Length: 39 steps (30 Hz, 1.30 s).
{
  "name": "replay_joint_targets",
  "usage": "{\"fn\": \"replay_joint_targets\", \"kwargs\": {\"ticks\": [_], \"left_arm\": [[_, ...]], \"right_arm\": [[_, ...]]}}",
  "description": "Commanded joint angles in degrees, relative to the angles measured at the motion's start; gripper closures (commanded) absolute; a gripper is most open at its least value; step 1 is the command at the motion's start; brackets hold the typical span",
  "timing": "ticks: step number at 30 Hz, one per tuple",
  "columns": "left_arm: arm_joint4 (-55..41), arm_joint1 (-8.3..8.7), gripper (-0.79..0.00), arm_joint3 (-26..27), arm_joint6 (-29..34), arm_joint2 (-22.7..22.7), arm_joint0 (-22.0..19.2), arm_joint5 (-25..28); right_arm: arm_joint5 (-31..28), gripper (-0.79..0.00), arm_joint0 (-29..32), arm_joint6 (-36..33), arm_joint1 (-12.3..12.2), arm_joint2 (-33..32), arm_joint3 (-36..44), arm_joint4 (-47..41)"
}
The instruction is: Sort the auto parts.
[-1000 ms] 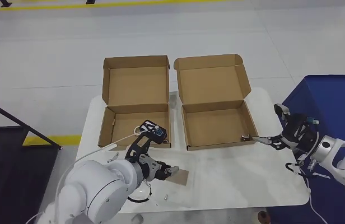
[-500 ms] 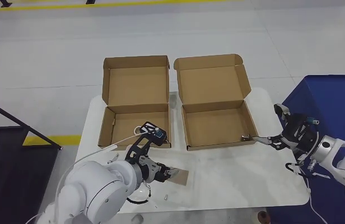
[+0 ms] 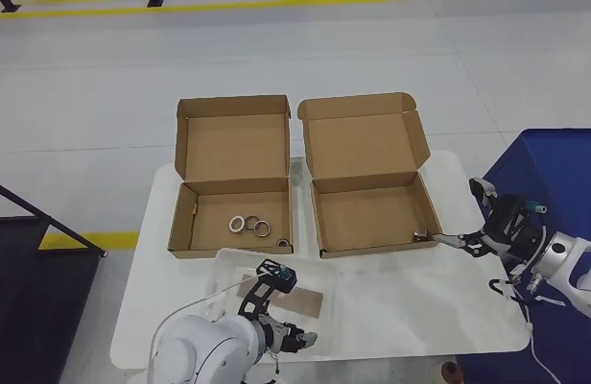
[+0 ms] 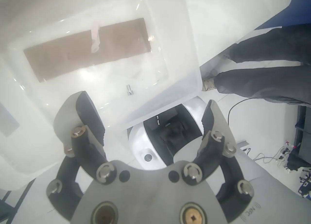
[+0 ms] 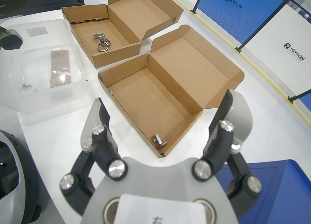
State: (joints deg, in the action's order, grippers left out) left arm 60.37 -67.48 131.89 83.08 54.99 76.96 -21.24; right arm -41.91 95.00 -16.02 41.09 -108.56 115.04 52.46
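Left claw [image 4: 147,102] back from left box [image 3: 207,215]

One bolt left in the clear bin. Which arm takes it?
Left. The left gripper, open, hangs at the edge of the clear bin, near the bolt; the right gripper sits far off by the right box.

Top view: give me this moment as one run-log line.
left gripper open at bin edge | right gripper open by right box | rings in left box | bolt in bin
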Motion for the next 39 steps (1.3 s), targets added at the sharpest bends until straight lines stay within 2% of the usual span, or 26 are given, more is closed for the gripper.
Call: {"fn": "replay_joint_targets", "kwargs": {"ticks": [1, 4, 6, 11, 14, 16, 17, 20, 25, 32, 39], "left_arm": [[-0.1, -0.04, -0.785, 0.2, -0.1, 0.0, -0.1, -0.1], [-0.1, -0.04, -0.785, 0.2, -0.1, 0.0, -0.1, -0.1], [-0.2, 0.00, -0.785, 0.0, -0.8, -0.8, 0.2, 1.7], [6.6, -0.39, -0.785, 0.3, 1.4, -6.6, -0.4, 2.0], [12.9, -0.93, -0.785, -1.5, 1.0, -9.5, -1.3, 1.0], [13.3, -1.54, -0.785, -2.7, 0.9, -10.7, -1.4, 0.9], [13.8, -1.84, -0.785, -3.5, 0.6, -10.8, -1.7, 0.7], [17.0, -2.79, -0.714, -5.5, 0.9, -11.2, -2.0, 0.9], [19.0, -4.83, -0.643, -8.5, 4.2, -9.8, -1.7, 4.2], [21.3, -7.25, -0.610, -12.9, 4.9, -10.2, -1.2, 4.9], [21.6, -9.15, -0.594, -17.1, 4.9, -11.9, -3.3, 4.9]], "right_arm": [[0.0, -0.785, 0.0, 0.0, 0.0, 0.0, 0.0, 0.0], [0.0, -0.785, 0.0, 0.0, 0.0, 0.0, 0.0, 0.0], [0.0, -0.785, 0.0, 0.0, 0.0, 0.0, 0.0, 0.0], [0.0, -0.785, 0.0, 0.0, 0.0, 0.0, 0.0, 0.0], [0.0, -0.785, 0.0, 0.0, 0.0, 0.0, 0.0, 0.0], [0.0, -0.785, 0.0, 0.0, 0.0, 0.0, 0.0, 0.0], [0.0, -0.785, 0.0, 0.0, 0.0, 0.0, 0.0, 0.0], [0.0, -0.785, 0.0, 0.0, 0.0, 0.0, 0.0, 0.0], [0.0, -0.785, 0.0, 0.0, 0.0, 0.0, 0.0, 0.0], [0.0, -0.785, 0.0, 0.0, 0.0, 0.0, 0.0, 0.0], [0.0, -0.785, 0.0, 0.0, 0.0, 0.0, 0.0, 0.0]]}}
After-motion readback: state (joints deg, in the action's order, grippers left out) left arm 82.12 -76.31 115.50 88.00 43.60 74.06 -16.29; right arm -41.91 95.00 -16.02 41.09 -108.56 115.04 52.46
